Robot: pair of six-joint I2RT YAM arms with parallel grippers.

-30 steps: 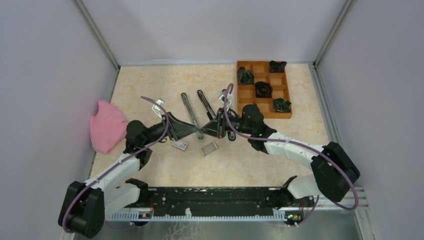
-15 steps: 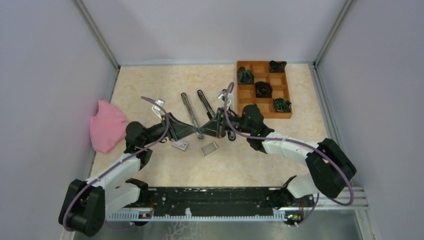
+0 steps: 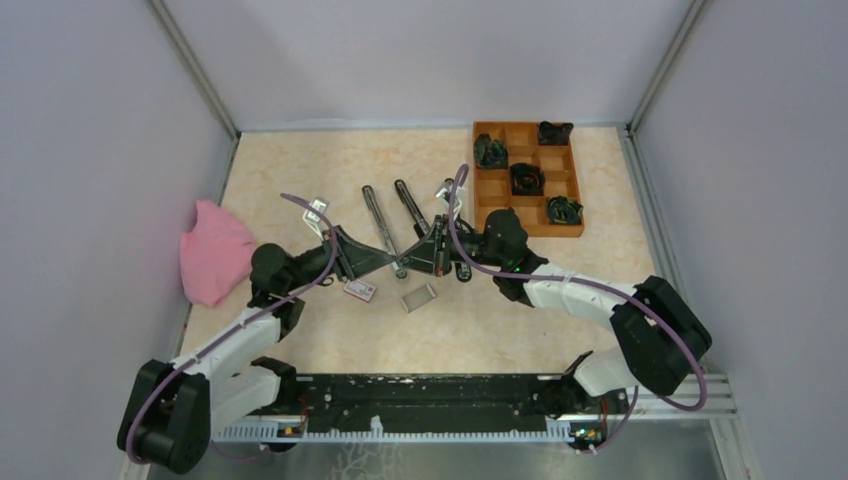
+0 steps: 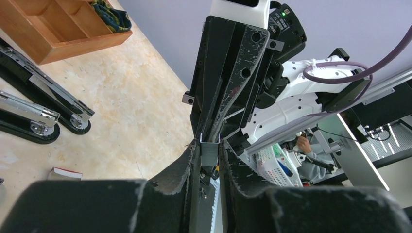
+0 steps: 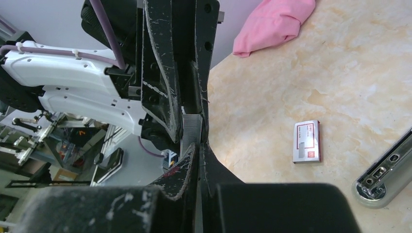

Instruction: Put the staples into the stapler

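A short silvery strip of staples is held in mid-air where my two grippers meet tip to tip. My left gripper is shut on the strip's sides. My right gripper is shut on the near end of the ribbed staples. In the top view the fingers hide the strip between the left gripper and the right gripper. The stapler lies just behind them as three long bars with silver rails, one grey and two black. The white-and-red staples box lies on the table below the left gripper.
A small grey open tray lies in front of the grippers. A pink cloth sits at the left edge. A wooden compartment tray holding black items stands at the back right. Walls close in the table.
My left gripper's jaws have closed onto the staples strip. Both arms have stayed almost in place, and the right gripper has kept its grip.
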